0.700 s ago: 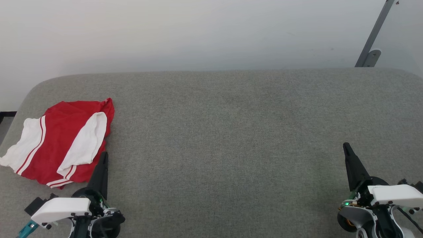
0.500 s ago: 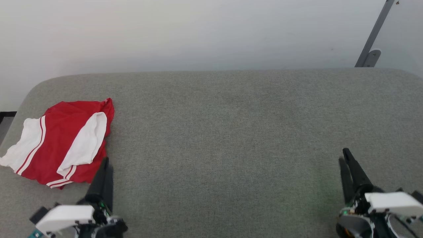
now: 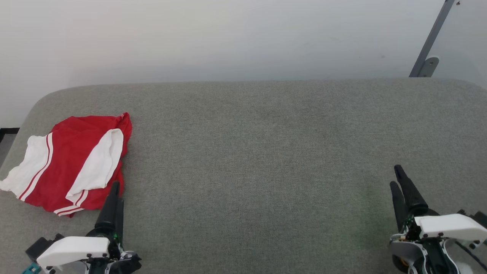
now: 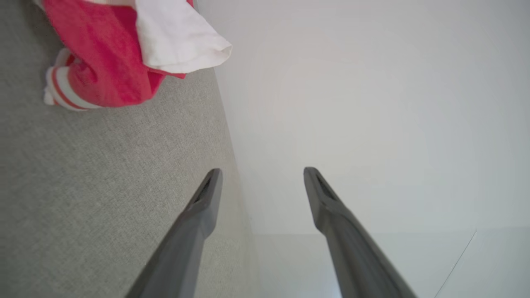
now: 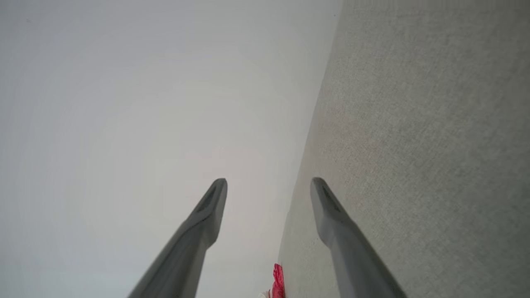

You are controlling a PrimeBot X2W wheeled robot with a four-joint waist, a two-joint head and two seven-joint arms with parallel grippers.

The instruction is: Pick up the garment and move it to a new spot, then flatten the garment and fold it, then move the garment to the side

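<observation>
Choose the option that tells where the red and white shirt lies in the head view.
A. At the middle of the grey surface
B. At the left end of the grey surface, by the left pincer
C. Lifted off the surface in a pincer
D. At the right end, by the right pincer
B: the garment lies bunched on the left end of the grey surface, just beyond the open left pincer, which holds nothing.

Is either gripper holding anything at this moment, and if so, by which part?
Nothing is held. The left gripper and the right gripper both stand open and empty. The garment lies free on the grey surface.
</observation>
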